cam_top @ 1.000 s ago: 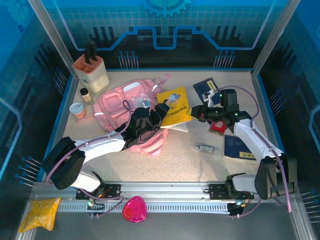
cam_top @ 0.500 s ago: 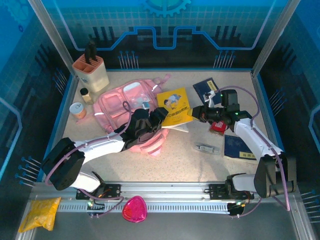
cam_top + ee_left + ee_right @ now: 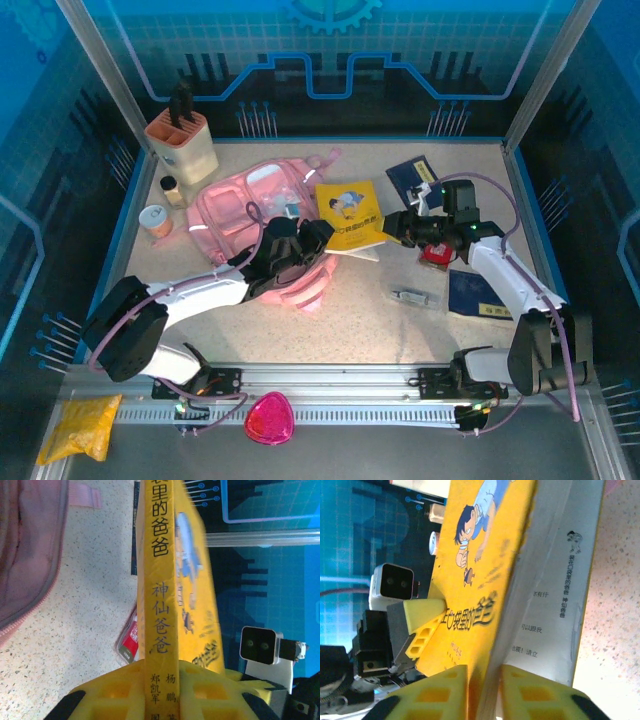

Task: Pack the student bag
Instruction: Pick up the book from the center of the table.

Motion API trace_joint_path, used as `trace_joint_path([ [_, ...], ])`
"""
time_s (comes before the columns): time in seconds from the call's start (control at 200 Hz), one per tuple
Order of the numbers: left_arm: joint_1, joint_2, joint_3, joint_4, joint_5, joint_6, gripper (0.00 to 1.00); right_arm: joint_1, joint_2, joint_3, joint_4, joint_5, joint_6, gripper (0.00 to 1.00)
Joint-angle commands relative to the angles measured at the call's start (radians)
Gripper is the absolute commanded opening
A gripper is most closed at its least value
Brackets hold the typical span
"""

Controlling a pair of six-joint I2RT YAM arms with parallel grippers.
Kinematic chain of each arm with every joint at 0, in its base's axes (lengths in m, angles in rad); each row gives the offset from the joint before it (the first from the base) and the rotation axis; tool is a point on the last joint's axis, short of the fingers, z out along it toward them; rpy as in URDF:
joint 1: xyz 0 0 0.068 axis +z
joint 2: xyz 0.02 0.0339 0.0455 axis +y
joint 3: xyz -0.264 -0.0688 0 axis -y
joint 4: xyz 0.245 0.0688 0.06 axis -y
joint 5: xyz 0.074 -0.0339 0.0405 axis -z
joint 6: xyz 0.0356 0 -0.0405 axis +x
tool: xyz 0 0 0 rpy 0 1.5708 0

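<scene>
I count one soft pink fabric backpack [image 3: 240, 205]. One yellow paperback book [image 3: 350, 210] lies just right of it. The left gripper [image 3: 160, 672] is clamped on its spine, and the right gripper [image 3: 484, 680] straddles its edge, grip unclear.

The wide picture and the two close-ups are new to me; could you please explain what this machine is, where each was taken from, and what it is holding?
Two robot arms are bolted at the near edge of a table, each ending in a two-fingered claw. The wide picture comes from a fixed camera above and behind them; the close-ups come from cameras on the wrists, looking along yellow fingers. On the table lie a pink backpack, blue booklets, a small red packet and a peach holder. Held between the arms is a yellow book: the left claw is closed on it at its spine, and the right claw straddles the opposite edge, though I cannot tell whether it is pinching.
</scene>
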Motion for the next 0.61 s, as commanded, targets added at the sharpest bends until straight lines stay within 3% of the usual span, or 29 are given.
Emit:
trace_joint_path([
  [0.0, 0.000, -0.060, 0.063, 0.016, 0.037, 0.079, 0.01, -0.020, -0.048, -0.009, 0.011, -0.019, 0.000, 0.44],
  [0.135, 0.001, -0.085, 0.074, 0.035, 0.044, 0.116, 0.00, -0.026, -0.078, -0.018, 0.011, -0.023, 0.018, 0.72],
  [0.32, -0.017, -0.105, 0.102, 0.057, 0.062, 0.145, 0.00, -0.018, -0.079, -0.070, 0.095, -0.066, 0.097, 0.97],
  [0.49, -0.033, -0.113, 0.120, 0.099, 0.061, 0.170, 0.00, 0.034, -0.061, -0.049, 0.085, -0.057, 0.108, 1.00],
  [0.6, -0.036, -0.111, 0.119, 0.125, 0.048, 0.180, 0.00, 0.060, -0.042, -0.061, 0.177, -0.088, 0.186, 1.00],
])
